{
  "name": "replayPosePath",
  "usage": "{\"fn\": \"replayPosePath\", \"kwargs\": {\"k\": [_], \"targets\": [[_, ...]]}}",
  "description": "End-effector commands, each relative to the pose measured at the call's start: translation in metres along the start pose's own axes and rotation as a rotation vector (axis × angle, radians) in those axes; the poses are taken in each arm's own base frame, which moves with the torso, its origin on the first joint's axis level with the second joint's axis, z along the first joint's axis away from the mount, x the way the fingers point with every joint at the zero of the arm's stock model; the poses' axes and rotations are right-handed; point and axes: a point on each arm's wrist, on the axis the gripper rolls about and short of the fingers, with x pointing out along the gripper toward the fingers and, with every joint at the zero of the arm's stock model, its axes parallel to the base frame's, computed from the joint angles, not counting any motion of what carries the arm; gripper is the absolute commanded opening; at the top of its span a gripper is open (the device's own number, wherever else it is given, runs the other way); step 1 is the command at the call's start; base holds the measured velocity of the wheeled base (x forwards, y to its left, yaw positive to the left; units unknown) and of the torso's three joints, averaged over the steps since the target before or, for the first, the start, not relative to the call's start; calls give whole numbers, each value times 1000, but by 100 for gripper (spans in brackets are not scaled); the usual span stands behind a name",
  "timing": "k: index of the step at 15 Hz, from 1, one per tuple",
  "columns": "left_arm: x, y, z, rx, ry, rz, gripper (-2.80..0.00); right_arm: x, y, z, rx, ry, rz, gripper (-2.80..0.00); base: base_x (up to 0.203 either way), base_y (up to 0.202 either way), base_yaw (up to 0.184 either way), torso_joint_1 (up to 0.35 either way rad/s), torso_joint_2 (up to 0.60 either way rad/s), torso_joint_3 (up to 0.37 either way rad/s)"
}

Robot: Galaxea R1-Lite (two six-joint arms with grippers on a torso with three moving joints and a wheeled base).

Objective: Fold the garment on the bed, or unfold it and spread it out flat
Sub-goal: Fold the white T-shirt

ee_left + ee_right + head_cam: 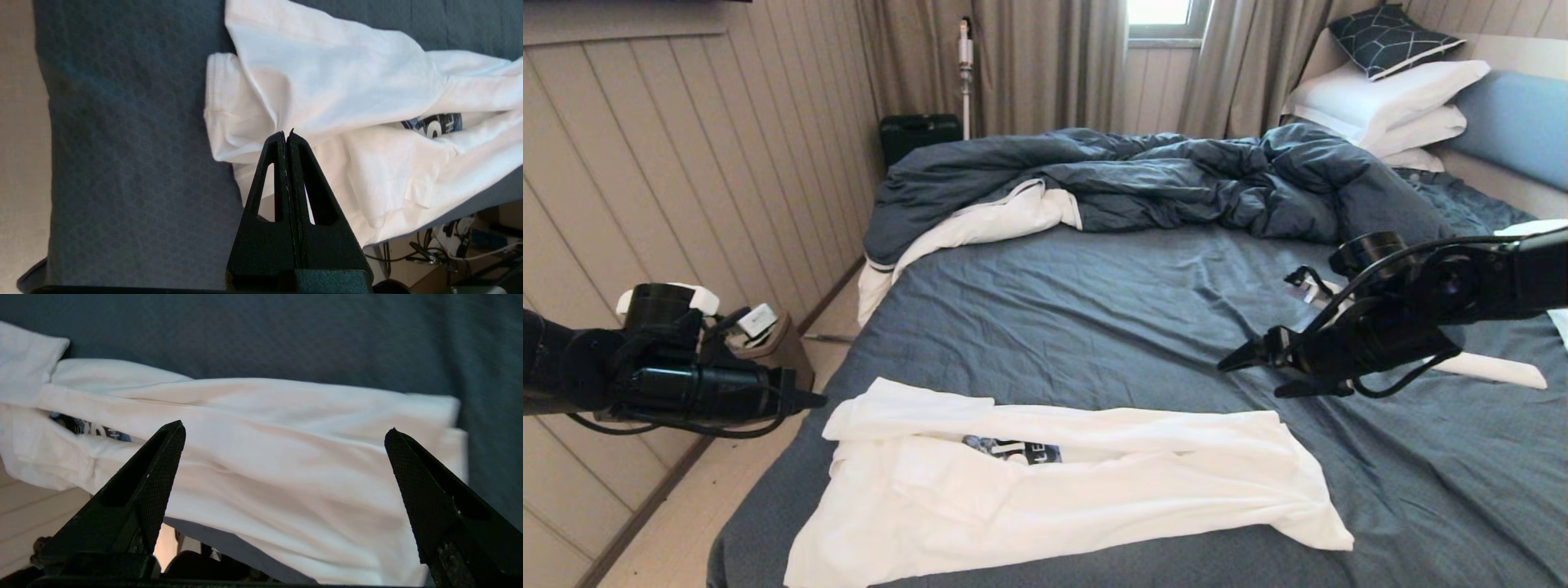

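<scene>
Garment (1062,490) lies lengthwise along the bed's (1094,310) near edge; left gripper (813,399) jaws shut empty, right gripper (1262,371) jaws wide apart.

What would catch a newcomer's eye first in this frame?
The white T-shirt, partly folded with a dark print peeking out, lies across the near edge of the dark blue-grey bed. The left gripper hangs shut off its left end, and the right gripper hangs open above its right end. Behind, a rumpled duvet is heaped below white pillows.
</scene>
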Motion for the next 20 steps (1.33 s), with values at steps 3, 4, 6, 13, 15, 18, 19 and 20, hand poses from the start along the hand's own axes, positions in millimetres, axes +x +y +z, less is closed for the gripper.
{"fn": "replayPosePath", "kwargs": {"k": [3, 4, 6, 13, 15, 18, 19, 20], "targets": [[3, -3, -2, 5, 11, -8, -280, 9, 8, 6, -16, 1, 12, -280, 0, 0, 0, 0, 0, 0], [3, -3, -2, 5, 12, -8, -280, 9, 8, 6, -16, 0, 10, -280, 0, 0, 0, 0, 0, 0], [2, -9, -6, -2, 27, -14, -280, 8, 1, 2, -13, -9, -101, -280, 0, 0, 0, 0, 0, 0], [4, -10, -11, -24, 57, -12, -280, 16, -6, -10, -33, 46, -116, -280, 0, 0, 0, 0, 0, 0], [6, -8, -13, -29, 65, -14, -280, 18, -6, -13, -32, 58, -119, -280, 0, 0, 0, 0, 0, 0], [7, -8, -14, -31, 69, -14, -280, 24, -8, -17, -27, 79, -129, -280, 0, 0, 0, 0, 0, 0], [7, -8, -14, -31, 69, -14, -280, 27, -9, -18, -28, 86, -136, -280, 0, 0, 0, 0, 0, 0], [7, -8, -15, -34, 73, -14, -280, 30, -11, -19, -26, 95, -143, -280, 0, 0, 0, 0, 0, 0]]}}
